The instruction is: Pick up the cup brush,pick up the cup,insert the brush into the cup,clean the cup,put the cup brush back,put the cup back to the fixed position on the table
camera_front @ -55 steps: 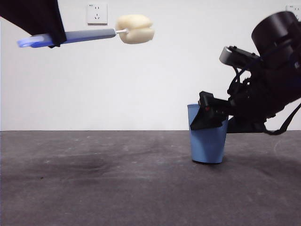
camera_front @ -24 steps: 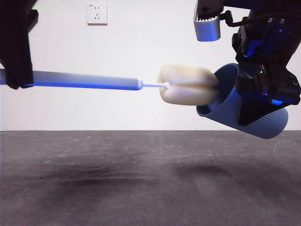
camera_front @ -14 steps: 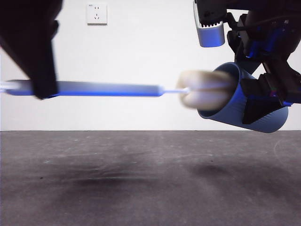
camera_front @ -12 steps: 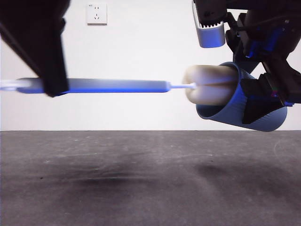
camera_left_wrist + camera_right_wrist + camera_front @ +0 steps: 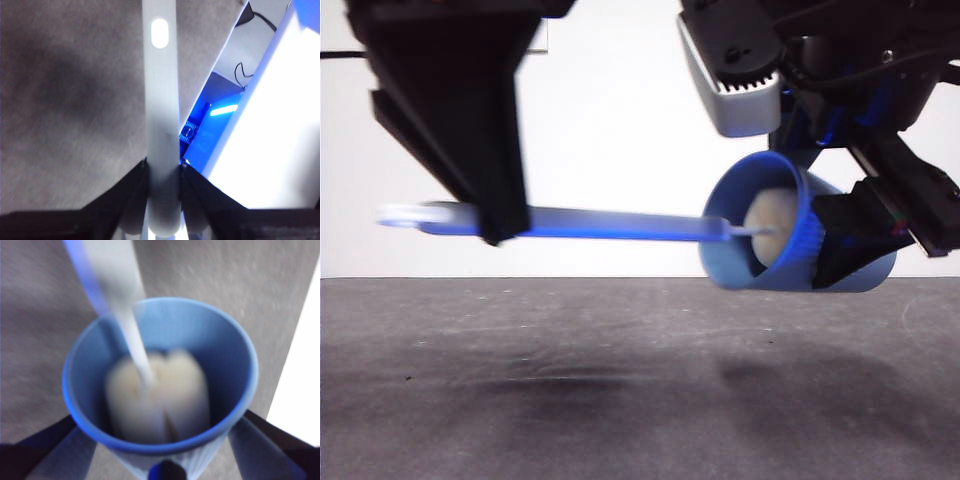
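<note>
My left gripper (image 5: 490,215) is shut on the cup brush's grey handle (image 5: 610,223) and holds it level above the table, at the left of the front view; the handle also shows between its jaws in the left wrist view (image 5: 161,125). My right gripper (image 5: 855,240) is shut on the blue cup (image 5: 760,235), held on its side in the air with the mouth facing left. The cream-yellow sponge head (image 5: 770,227) sits deep inside the cup, as the right wrist view shows (image 5: 160,395).
The dark grey table (image 5: 620,390) lies below both arms with their shadows on it. A white wall stands behind. The right arm's grey wrist camera housing (image 5: 735,85) hangs just above the cup.
The sponge head has gone from the cup's mouth to deep inside it. The left arm has moved right and nearer, and the cup has turned its mouth more toward the camera.
</note>
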Available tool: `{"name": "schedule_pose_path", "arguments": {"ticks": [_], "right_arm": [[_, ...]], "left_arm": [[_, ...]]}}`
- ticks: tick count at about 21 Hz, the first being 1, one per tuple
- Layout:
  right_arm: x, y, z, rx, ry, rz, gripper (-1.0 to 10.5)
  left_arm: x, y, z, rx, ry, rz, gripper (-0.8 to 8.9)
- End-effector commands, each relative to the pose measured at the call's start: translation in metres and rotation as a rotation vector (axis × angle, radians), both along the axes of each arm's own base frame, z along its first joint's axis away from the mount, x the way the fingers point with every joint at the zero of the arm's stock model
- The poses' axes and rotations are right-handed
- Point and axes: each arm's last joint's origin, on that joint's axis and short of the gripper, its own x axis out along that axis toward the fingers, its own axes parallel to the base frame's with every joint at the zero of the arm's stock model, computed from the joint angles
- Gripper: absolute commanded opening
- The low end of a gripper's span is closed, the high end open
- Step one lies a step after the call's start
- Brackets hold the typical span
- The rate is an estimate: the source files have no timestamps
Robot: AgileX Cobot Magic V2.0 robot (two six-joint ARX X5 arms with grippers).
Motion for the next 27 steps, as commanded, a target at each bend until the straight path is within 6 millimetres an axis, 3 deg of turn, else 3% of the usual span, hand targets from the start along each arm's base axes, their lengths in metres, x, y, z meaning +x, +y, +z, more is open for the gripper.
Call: {"name": "schedule_pose_path", "arguments": {"ticks": [1, 9, 12, 20, 27], "right_arm": [[-0.004, 0.006, -0.003, -0.013, 0.005, 0.031, -0.2], [-0.006, 0.009, -0.005, -0.031, -0.015, 0.017, -0.2], [-0.006, 0.007, -0.006, -0.043, -0.027, -0.014, -0.2], [-0.007, 0.007, -0.006, -0.032, -0.019, -0.027, -0.2], [-0.007, 0.007, -0.006, -0.032, -0.019, -0.027, -0.2]], "left_arm": [[0.001, -0.009, -0.001, -0.049, -0.004, 0.012, -0.08], [0.001, -0.009, -0.002, -0.043, 0.011, 0.054, -0.08], [-0.008, 0.004, 0.001, 0.055, 0.034, 0.068, -0.08], [-0.039, 0.047, 0.03, 0.11, 0.063, 0.077, -0.08], [-0.035, 0.04, 0.03, 0.049, 0.067, 0.064, -0.09]]}}
